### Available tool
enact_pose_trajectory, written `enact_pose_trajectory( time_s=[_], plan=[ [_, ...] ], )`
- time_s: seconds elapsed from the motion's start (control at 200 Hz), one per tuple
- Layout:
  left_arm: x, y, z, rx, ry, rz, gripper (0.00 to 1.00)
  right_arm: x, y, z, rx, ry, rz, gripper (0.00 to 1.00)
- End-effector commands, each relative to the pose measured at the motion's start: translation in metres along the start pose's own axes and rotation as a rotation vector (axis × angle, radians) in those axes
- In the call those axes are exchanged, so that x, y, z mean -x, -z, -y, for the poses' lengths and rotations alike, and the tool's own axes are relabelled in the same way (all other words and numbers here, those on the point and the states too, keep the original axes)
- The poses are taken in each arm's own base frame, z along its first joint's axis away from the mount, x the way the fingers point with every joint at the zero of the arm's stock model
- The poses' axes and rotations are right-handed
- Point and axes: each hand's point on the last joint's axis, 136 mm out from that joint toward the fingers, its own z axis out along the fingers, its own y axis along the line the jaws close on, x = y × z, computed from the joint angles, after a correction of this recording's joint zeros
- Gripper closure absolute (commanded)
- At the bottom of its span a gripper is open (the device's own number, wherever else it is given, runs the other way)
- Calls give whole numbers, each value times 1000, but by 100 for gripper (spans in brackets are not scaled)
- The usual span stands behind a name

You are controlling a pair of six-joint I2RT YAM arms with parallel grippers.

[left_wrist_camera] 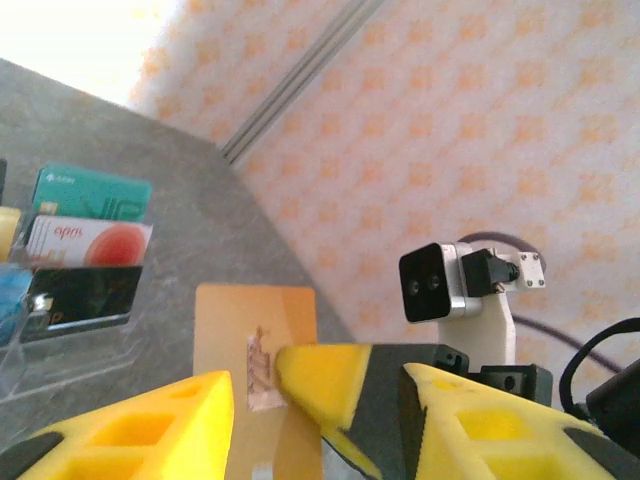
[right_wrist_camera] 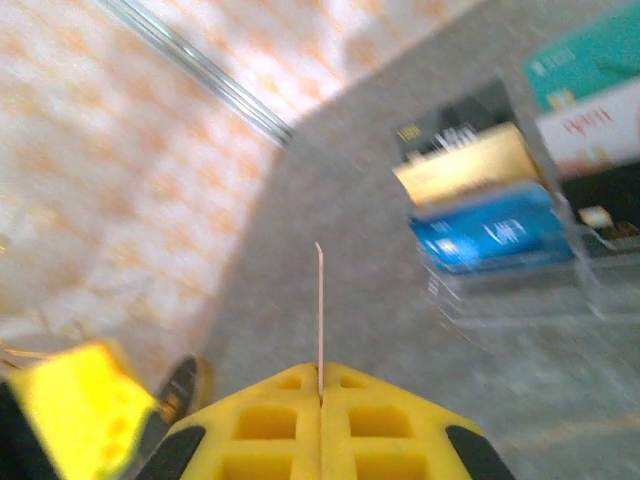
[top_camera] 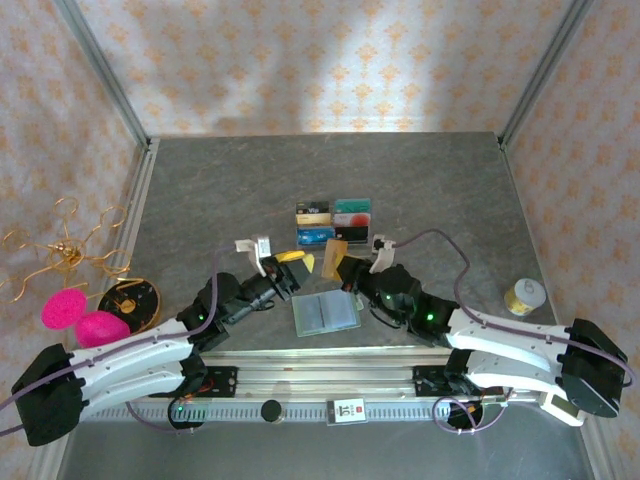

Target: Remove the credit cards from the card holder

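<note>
The card holder (top_camera: 325, 313) lies unfolded near the table's front, pale green with bluish clear pockets. Just behind it my right gripper (top_camera: 347, 268) is shut on a gold credit card (top_camera: 333, 257), held upright above the table. In the right wrist view the card (right_wrist_camera: 320, 300) stands edge-on, pinched between the shut fingers (right_wrist_camera: 320, 388). My left gripper (top_camera: 293, 261) faces it from the left. In the left wrist view its jaws (left_wrist_camera: 320, 430) stand open on either side of the gold card (left_wrist_camera: 245, 330) and the right gripper's fingertip (left_wrist_camera: 320, 385).
A clear tray of colourful cards (top_camera: 335, 223) sits behind both grippers. Two pink objects (top_camera: 75, 318), a gold wire stand (top_camera: 60, 252) and a black-and-gold disc (top_camera: 130, 300) are at the left edge. A small yellow roll (top_camera: 524, 296) is at the right.
</note>
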Motion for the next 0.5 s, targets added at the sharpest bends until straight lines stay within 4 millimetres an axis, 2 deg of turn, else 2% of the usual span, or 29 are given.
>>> enact_pose_trajectory(
  time_s=[0.0,0.28,0.36,0.496],
  plan=[
    [29,7,14,-81,72,151,53,49,3,-39,126,-99,191,100],
    [47,17,27,-182,142,259,53,83,18,-79,347,-233,327,100],
    [49,17,28,-194,149,271,53,88,17,-90,374,-238,334,100],
    [53,18,36,-231,156,277,62,90,13,-109,421,-238,323,100]
  ],
)
